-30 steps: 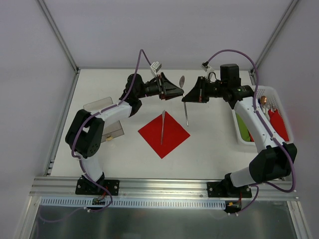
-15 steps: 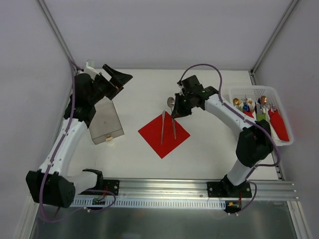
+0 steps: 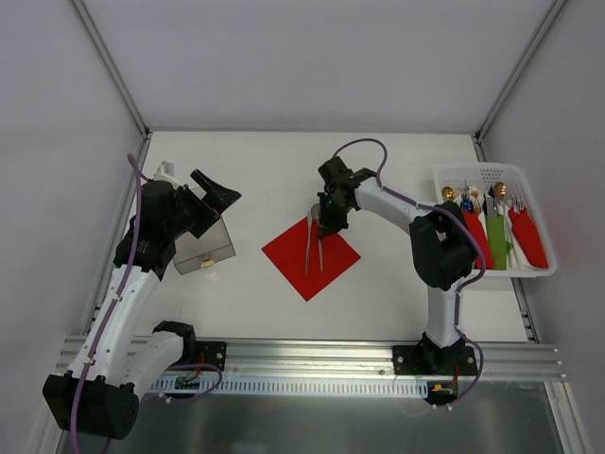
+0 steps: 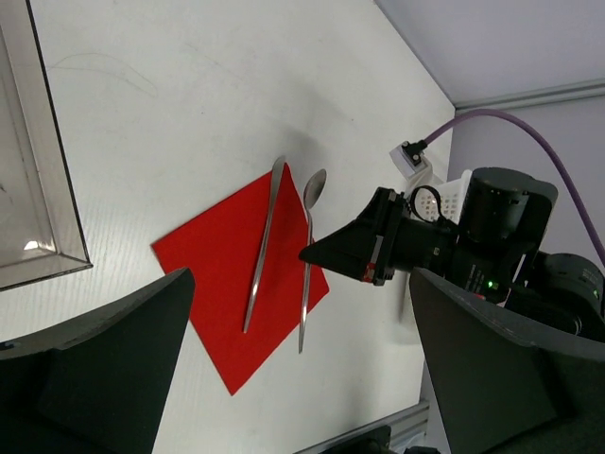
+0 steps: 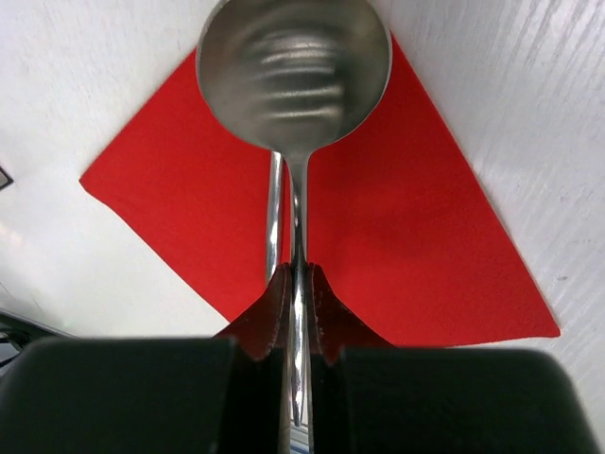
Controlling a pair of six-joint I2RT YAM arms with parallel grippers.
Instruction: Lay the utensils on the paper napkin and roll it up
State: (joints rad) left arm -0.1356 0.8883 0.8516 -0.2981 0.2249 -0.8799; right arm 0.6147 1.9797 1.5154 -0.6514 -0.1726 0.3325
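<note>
The red paper napkin (image 3: 312, 260) lies as a diamond mid-table. A slim silver utensil (image 3: 308, 246) rests on it. My right gripper (image 3: 326, 223) is shut on the handle of a silver spoon (image 3: 320, 244), holding it low over the napkin just right of the first utensil, with the bowl (image 3: 316, 209) past the far corner. In the right wrist view the fingers (image 5: 274, 303) pinch the spoon (image 5: 293, 71) above the napkin (image 5: 416, 246). My left gripper (image 3: 214, 196) stands open and empty at the far left. Its wrist view shows napkin (image 4: 222, 284), utensil (image 4: 263, 246) and spoon (image 4: 307, 255).
A clear plastic box (image 3: 201, 248) sits under the left gripper. A white basket (image 3: 487, 173) at the right edge holds red and green rolled bundles (image 3: 529, 236) with cutlery tips poking out. Frame posts stand at the table's far corners.
The left gripper opened and its arm swung back to the far left over the clear box. The right gripper brought the spoon down over the napkin, close beside the first utensil.
</note>
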